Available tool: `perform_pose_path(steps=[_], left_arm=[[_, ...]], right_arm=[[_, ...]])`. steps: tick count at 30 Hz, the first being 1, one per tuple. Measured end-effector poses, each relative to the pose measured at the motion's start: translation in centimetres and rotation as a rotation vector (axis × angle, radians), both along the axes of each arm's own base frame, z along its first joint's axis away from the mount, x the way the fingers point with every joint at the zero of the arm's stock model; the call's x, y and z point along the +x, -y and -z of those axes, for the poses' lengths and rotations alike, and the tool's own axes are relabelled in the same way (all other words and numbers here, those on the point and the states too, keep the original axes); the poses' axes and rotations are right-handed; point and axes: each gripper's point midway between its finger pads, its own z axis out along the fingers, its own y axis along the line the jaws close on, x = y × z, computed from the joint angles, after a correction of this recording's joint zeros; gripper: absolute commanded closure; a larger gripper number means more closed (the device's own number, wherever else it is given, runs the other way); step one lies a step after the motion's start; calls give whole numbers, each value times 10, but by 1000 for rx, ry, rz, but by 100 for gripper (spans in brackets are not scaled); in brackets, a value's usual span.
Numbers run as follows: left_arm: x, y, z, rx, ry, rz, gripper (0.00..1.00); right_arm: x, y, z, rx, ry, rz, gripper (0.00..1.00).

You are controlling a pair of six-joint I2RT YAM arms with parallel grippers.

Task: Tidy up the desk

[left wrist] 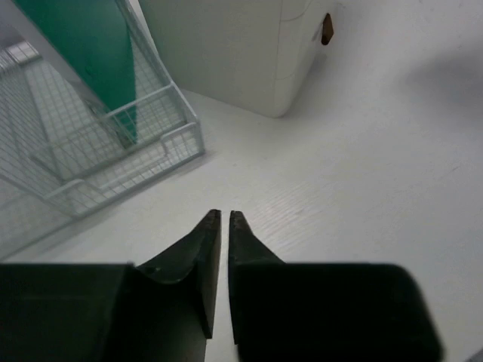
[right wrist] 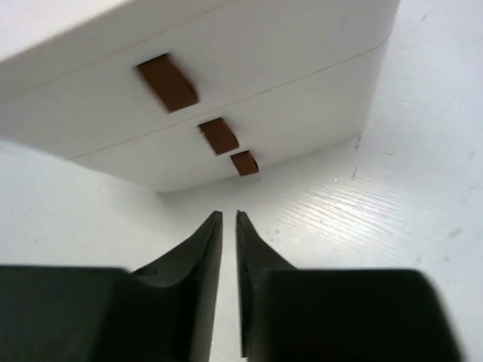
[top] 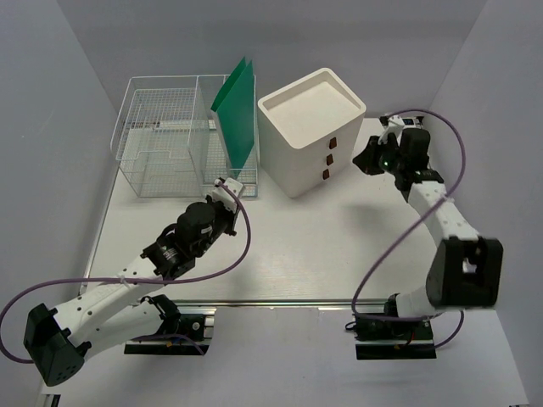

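The left end effector (left wrist: 224,215), fingers together on nothing, hangs above the large flat white rectangular bench (top: 322,246), which fills the view under both arms. It sits near the white wire-mesh basket (top: 161,144) at 11 o'clock, which holds an upright green sheet (top: 237,110). The right end effector (right wrist: 229,215), also closed and empty, faces the white three-drawer plastic box (top: 310,127) at 12 o'clock.

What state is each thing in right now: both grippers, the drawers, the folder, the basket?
Left gripper: shut, holding nothing.
Right gripper: shut, holding nothing.
Drawer box: all three drawers closed.
Folder: standing on edge in the basket's right compartment.
Basket: upright on the desk, holding only the folder.
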Motion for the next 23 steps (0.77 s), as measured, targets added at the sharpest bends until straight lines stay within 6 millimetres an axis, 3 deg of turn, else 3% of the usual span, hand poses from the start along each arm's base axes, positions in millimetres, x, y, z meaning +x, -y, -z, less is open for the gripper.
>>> perform_pose_path(steps=[2, 3, 7, 8, 12, 16, 17, 23], left_arm=[[-1, 1, 0, 5, 1, 13, 47], [-2, 2, 0, 4, -1, 17, 25], [-4, 2, -4, -20, 2, 20, 6], [-4, 2, -5, -24, 4, 19, 4], [-3, 3, -4, -25, 0, 18, 2], [-3, 6, 4, -9, -20, 31, 2], [-3, 7, 5, -6, -25, 37, 2], [-4, 11, 10, 2, -39, 53, 2]], right_arm=[[-21, 5, -19, -40, 54, -8, 75], [-36, 8, -26, -62, 78, -6, 74], [-84, 19, -33, -120, 159, 17, 60], [-93, 23, -32, -134, 178, 30, 56], [-121, 38, -21, -178, 246, 69, 19], [-138, 60, -18, -221, 307, 131, 16], [-139, 65, -21, -222, 318, 147, 11], [-139, 82, -29, -203, 339, 207, 11]])
